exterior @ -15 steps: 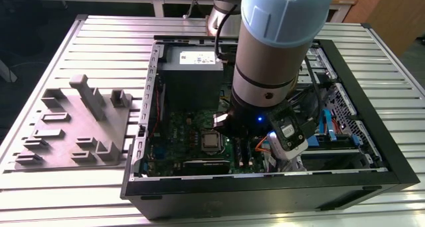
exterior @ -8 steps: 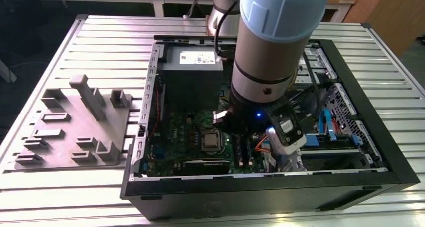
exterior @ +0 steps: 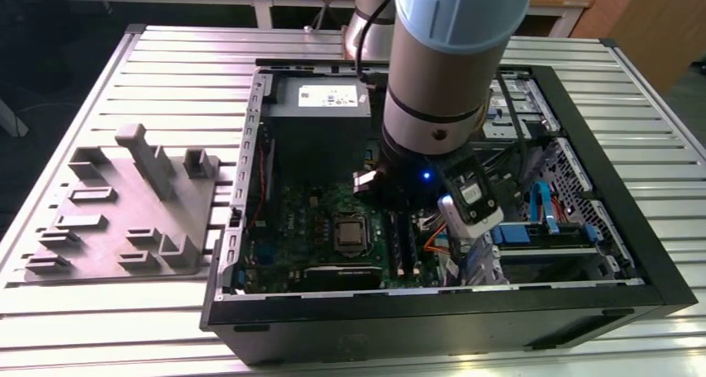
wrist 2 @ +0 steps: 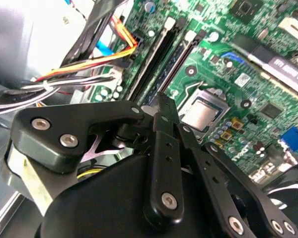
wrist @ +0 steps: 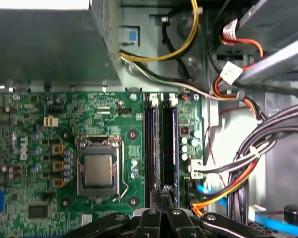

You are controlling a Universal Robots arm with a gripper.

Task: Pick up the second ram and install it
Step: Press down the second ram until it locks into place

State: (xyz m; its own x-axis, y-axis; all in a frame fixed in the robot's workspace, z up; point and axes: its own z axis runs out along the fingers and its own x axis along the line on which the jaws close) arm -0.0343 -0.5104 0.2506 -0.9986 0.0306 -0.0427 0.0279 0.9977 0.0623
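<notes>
My hand [wrist: 161, 196] hangs inside the open computer case [exterior: 617, 228], fingers pressed together and holding nothing, just above the memory slots [wrist: 161, 144]. The second ram [wrist: 173, 148] sits in its slot beside the square metal processor [wrist: 97, 168]. Bundled cables [wrist: 248, 163] crowd one side.

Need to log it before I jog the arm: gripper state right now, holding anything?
Gripper: shut, fingertips pressed together with nothing visible between them, directly above the motherboard's RAM slots.
</notes>
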